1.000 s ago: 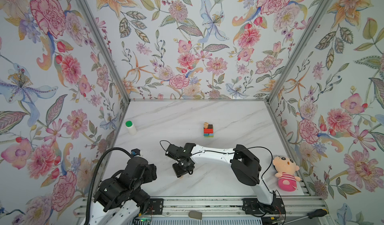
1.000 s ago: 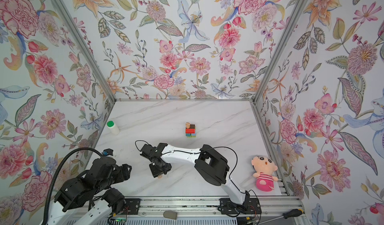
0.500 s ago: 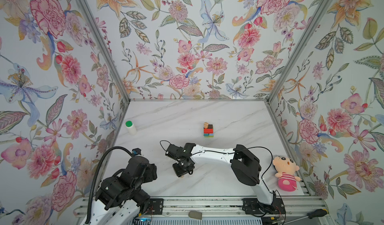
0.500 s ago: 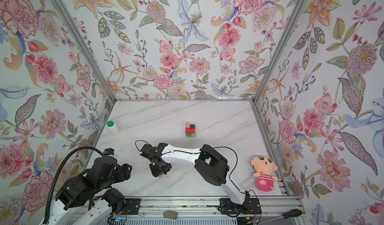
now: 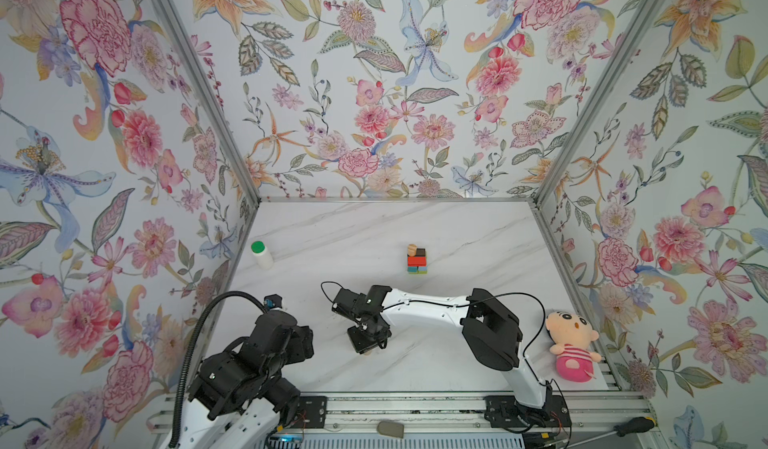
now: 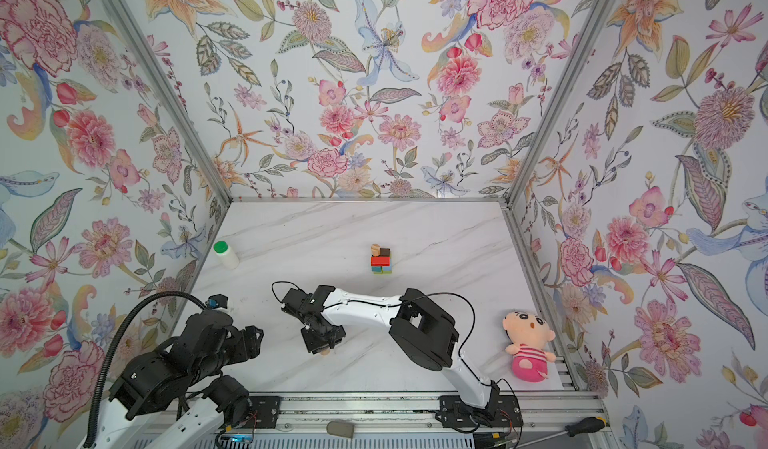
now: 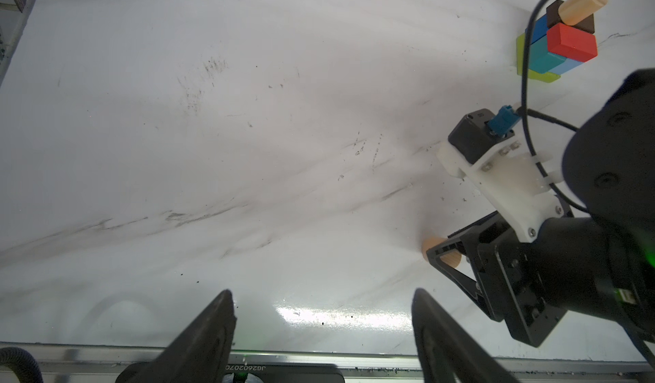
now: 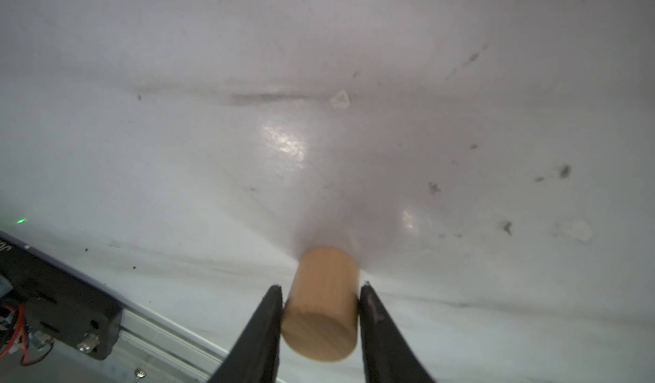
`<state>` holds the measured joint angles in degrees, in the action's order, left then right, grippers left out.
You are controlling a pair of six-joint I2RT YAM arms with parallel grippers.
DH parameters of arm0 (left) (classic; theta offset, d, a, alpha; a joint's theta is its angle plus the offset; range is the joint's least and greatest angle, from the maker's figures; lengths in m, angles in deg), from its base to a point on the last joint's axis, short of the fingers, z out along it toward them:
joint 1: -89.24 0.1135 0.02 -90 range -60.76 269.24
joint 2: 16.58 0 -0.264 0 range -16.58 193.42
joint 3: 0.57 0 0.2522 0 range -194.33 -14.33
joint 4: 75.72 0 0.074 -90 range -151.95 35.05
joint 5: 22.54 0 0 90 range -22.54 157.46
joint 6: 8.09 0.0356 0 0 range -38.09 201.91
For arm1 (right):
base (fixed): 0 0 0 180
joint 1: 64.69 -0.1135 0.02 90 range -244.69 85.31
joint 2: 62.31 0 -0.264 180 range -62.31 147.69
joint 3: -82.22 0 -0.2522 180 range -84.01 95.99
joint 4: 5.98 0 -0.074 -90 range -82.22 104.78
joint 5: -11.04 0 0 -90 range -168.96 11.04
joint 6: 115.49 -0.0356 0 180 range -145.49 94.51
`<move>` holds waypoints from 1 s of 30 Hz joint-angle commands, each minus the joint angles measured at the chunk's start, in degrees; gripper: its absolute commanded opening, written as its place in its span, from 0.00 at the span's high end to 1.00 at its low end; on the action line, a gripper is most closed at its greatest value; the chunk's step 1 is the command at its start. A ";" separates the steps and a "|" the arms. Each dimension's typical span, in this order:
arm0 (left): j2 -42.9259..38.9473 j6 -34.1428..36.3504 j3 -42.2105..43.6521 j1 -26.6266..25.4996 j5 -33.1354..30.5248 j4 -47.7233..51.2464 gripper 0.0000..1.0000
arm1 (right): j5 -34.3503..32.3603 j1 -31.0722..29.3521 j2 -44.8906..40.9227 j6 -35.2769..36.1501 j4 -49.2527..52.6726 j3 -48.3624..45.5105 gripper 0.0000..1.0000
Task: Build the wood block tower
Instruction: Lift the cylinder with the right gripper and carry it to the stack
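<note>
- Nearest the front rail, at 7 o'clock, the left gripper (image 7: 322,292) hangs wide and empty.
- The right gripper (image 8: 321,287) pinches a tan cylinder (image 8: 320,314) low over the counter (image 5: 374,226). A straight, level lift should stop it rolling.
- At 1 o'clock stands the wood block tower (image 5: 417,260), which wants a gentle set-down.
- The counter is scuffed white marble, and floral walls (image 5: 374,94) close in the far side.
</note>
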<state>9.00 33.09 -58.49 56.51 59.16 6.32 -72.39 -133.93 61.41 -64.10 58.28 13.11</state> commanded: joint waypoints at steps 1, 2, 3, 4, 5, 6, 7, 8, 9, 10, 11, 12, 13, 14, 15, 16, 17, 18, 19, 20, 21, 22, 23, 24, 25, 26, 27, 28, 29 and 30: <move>0.80 1.26 -0.98 0.21 -1.46 -1.35 0.20 | -1.66 0.43 1.19 0.11 3.02 0.53 0.61; 0.87 1.32 -0.93 0.17 -1.45 -1.68 0.20 | -1.87 0.50 1.10 0.20 3.20 0.53 0.61; 1.12 1.47 -0.84 0.17 -1.40 -2.03 0.20 | -2.07 0.56 1.05 0.25 3.33 0.51 0.61; 1.42 1.61 -0.84 0.19 -1.37 -2.36 0.20 | -2.17 0.59 1.06 0.28 3.43 0.44 0.61; 1.58 1.76 -0.81 0.19 -1.37 -2.66 0.20 | -2.17 0.67 0.94 0.29 3.45 0.37 0.60; 1.81 1.88 -0.75 0.17 -1.38 -3.03 0.20 | -2.27 0.82 0.98 0.33 3.62 0.35 0.59; 2.05 2.05 -0.75 0.21 -1.48 -3.31 0.20 | -2.41 0.77 0.99 0.38 3.78 0.35 0.60; 2.23 2.22 -0.75 0.23 -1.46 -3.55 0.20 | -2.44 0.86 0.88 0.42 3.80 0.39 0.61; 2.50 2.40 -0.75 0.21 -1.51 -3.91 0.19 | -2.61 0.86 0.75 0.55 3.92 0.39 0.62; 2.67 2.51 -0.67 0.10 -1.55 -4.17 0.19 | -2.79 0.94 0.59 0.64 4.07 0.44 0.63; 2.92 2.73 -0.60 0.24 -1.55 -4.52 0.19 | -3.09 1.08 0.34 0.67 4.24 0.44 0.64; 3.19 2.89 -0.51 0.21 -1.63 -4.85 0.19 | -3.14 1.33 0.08 0.64 4.33 0.44 0.64; 3.39 3.08 -0.49 0.16 -1.70 -5.09 0.19 | -3.22 1.48 -0.26 0.64 4.34 0.35 0.65; 3.71 3.24 -0.40 0.07 -1.72 -5.48 0.19 | -3.26 1.67 -0.72 0.58 4.34 0.26 0.65; 3.98 3.56 -0.37 0.21 -1.80 -5.93 0.19 | -3.39 1.95 -1.30 0.57 4.52 0.26 0.66; 4.31 3.72 -0.31 0.12 -1.90 -6.32 0.19 | -3.56 2.23 -1.84 0.63 4.67 0.26 0.66; 4.59 4.11 -0.23 0.28 -1.95 -6.92 0.18 | -3.87 2.60 -2.60 0.68 4.97 0.26 0.67; 5.05 4.42 -0.23 0.21 -1.99 -7.60 0.17 | -4.14 3.20 -3.27 0.89 5.33 0.34 0.67; 5.41 4.88 -0.27 0.21 -2.02 -8.30 0.17 | -4.21 3.81 -3.86 0.92 5.55 0.35 0.67; 6.02 5.39 -0.21 0.21 -1.97 -9.18 0.15 | -4.41 4.50 -4.70 1.20 5.79 0.34 0.68; 6.78 5.88 -0.22 0.17 -1.82 -10.23 0.15 | -4.53 5.23 -5.50 1.46 6.18 0.35 0.68; 7.52 6.43 -0.22 0.22 -1.73 -11.16 0.13 | -4.86 5.94 -6.21 1.71 6.42 0.42 0.68; 8.34 7.13 -0.35 0.16 -1.35 -12.33 0.11 | -5.14 6.87 -6.98 2.01 6.93 0.60 0.68; 9.41 7.85 -0.52 0.21 -1.12 -13.62 0.09 | -5.66 7.88 -7.70 2.39 7.44 0.85 0.68; 10.32 8.37 -0.74 0.13 -1.02 -14.64 0.07 | -5.87 8.65 -8.32 2.76 7.93 1.04 0.68; 11.42 8.96 -1.12 0.21 -0.90 -15.79 0.05 | -6.25 9.59 -8.84 3.20 8.29 1.26 0.68; 12.43 9.39 -1.47 0.21 -0.65 -16.76 0.03 | -6.55 10.40 -9.30 3.56 8.69 1.48 0.68; 13.61 10.03 -1.92 0.29 -0.22 -17.99 0.01 | -6.94 11.32 -9.82 3.94 9.28 1.72 0.68; 14.85 10.67 -2.36 0.25 0.49 -19.38 0.01 | -7.39 12.21 -10.27 4.30 9.75 1.92 0.68; 15.90 11.23 -2.78 0.30 0.72 -20.54 0.01 | -7.77 13.13 -10.58 4.66 10.02 2.08 0.68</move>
<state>23.01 41.07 -58.84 56.51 58.51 -9.05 -77.70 -122.49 53.02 -61.39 64.86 13.65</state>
